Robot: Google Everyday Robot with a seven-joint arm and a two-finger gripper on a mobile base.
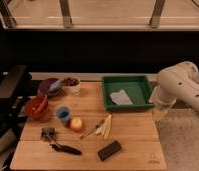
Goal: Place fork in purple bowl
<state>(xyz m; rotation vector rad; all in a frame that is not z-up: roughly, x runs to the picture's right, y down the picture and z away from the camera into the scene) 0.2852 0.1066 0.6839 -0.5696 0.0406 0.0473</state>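
The fork [91,130] is thin and greyish and lies slantwise on the wooden table [133,137], just left of the pale yellow strips [106,126]. The dark purple bowl [47,89] sits at the table's far left corner, with a pale bluish item resting in it. My white arm [182,86] comes in from the right. The gripper [160,111] hangs off the table's right edge beside the green tray, far from both the fork and the bowl.
A green tray [135,82] holding a white sheet stands at the back right. A small white cup [71,85] and a red-orange bowl [37,106] stand near the purple bowl; a blue cup [63,114] and a round fruit [76,123] lie between fork and bowl. A black-handled tool [62,146] and a black block [109,150] lie near the front.
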